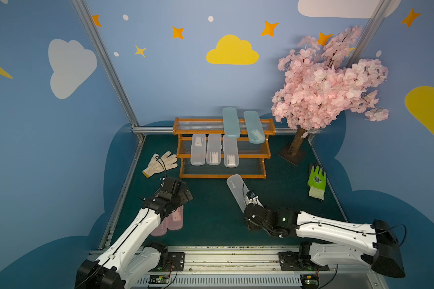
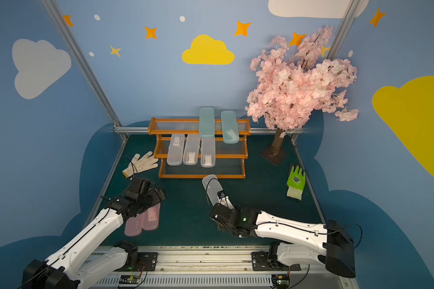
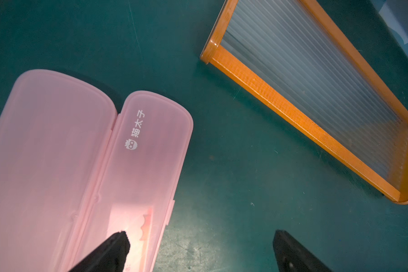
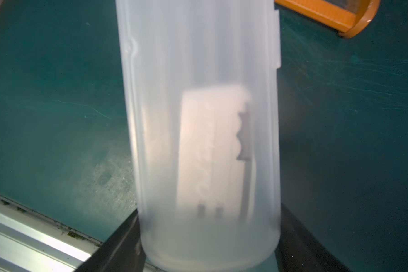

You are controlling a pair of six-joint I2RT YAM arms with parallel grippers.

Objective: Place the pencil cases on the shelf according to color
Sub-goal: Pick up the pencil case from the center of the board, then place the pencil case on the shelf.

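The orange-brown shelf stands at the back of the mat. Two light blue pencil cases lie on its top tier and three clear-white ones on the middle tier. My right gripper is shut on the near end of another clear-white case, which slants up toward the shelf's bottom tier. Two pink cases lie side by side on the mat at the front left. My left gripper hangs open above them, one fingertip over the right-hand pink case, holding nothing.
A white glove lies left of the shelf and a green glove right of it. A pink blossom tree stands on a dark base at the back right. An aluminium rail runs along the front edge.
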